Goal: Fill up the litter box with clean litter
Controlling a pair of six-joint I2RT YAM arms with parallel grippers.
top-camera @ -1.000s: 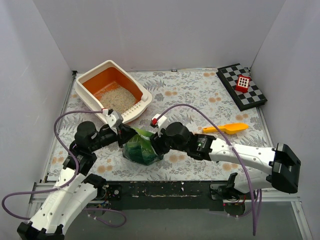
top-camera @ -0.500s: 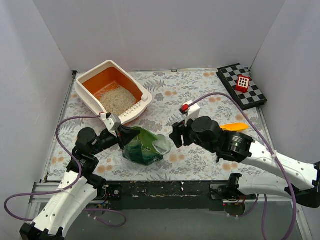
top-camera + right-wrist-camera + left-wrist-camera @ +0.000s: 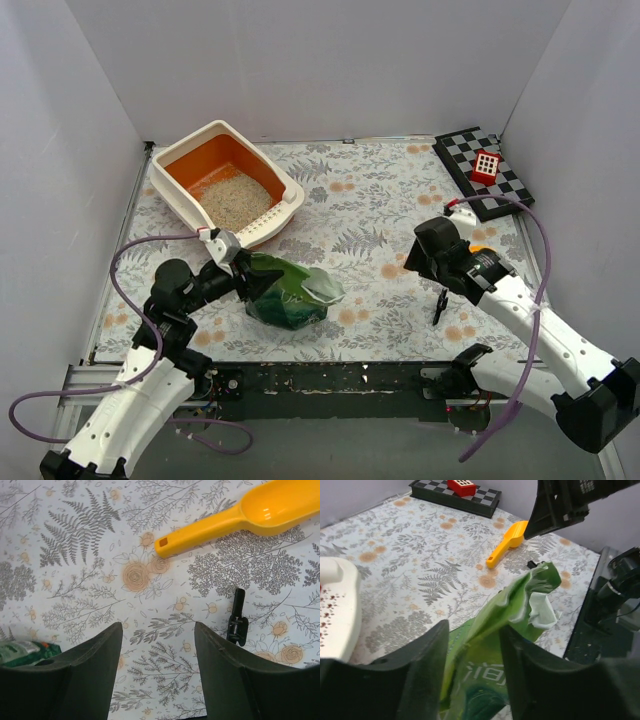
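Orange-lined and cream-rimmed, the litter box (image 3: 210,158) sits at the far left, and only the overhead view shows the clean litter (image 3: 238,200) heaped inside. The green bag (image 3: 285,295) stands upright nearer the arms. The left gripper (image 3: 472,630) straddles its crumpled fold, fingers parted (pressing it or not, I can't tell). The right gripper (image 3: 157,630) hangs spread and empty over the floral table (image 3: 75,540). Its own camera catches part of the yellow scoop (image 3: 235,512) and a little black clip (image 3: 237,622).
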